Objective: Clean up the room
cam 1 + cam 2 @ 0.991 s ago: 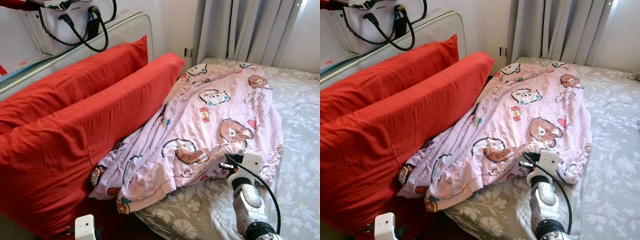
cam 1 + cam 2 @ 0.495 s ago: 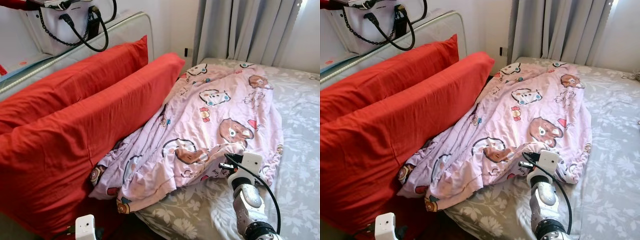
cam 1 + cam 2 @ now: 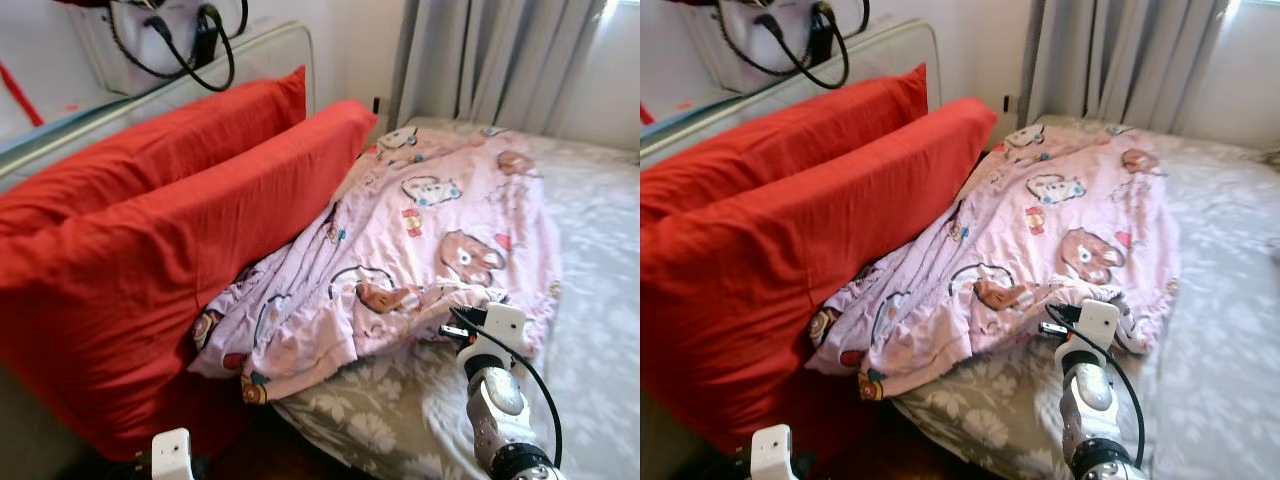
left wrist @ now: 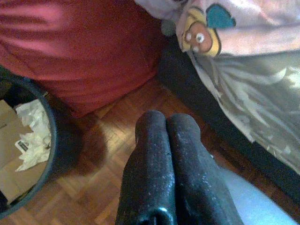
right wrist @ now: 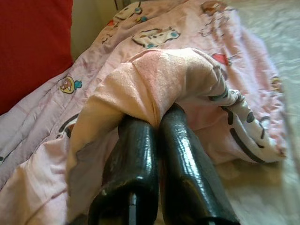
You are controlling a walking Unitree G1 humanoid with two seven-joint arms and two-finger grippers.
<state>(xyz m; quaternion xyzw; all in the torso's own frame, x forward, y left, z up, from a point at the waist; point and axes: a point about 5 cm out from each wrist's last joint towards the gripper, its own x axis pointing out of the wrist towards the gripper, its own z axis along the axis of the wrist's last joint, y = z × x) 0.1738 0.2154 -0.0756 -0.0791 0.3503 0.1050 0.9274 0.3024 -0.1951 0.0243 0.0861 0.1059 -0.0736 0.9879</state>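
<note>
Both grippers moved with the camera; right gripper (image 5: 154,124) stays pinched on the blanket (image 3: 430,240) edge, ready to pull it flat.

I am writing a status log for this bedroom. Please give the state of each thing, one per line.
Pink blanket: crumpled on the bed, edge pinched.
Right end effector: shut on the blanket edge.
Left end effector: shut, holding nothing, above the wooden floor.
Red pillows: leaning upright beside the bed.
Bin: holds paper waste.
Handbag: resting behind the pillows.
</note>
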